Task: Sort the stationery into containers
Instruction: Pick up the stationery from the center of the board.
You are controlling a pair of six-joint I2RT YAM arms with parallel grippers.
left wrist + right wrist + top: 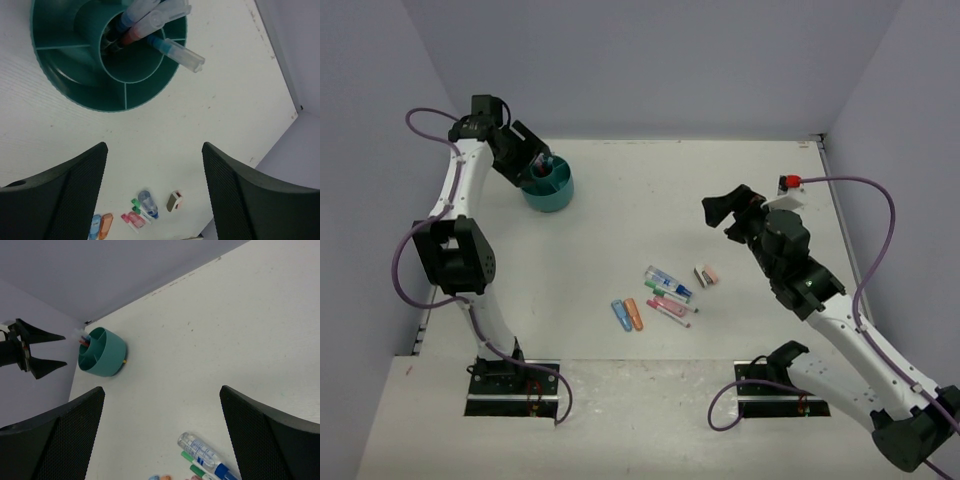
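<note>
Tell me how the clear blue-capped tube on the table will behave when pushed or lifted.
The clear tube looks round, so it would probably roll if nudged. Its glossy plastic may slip in a gripper. A green-capped marker lies right beside it and would likely shift too.

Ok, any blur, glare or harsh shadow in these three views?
Top view: flat, even light, shadows barely visible, tub sharp. Left wrist view: tub and markers crisp, the near fingers dark against the bright table. Right wrist view: no glare, distant tub clear, fingers again dark in the bottom corners.
</note>
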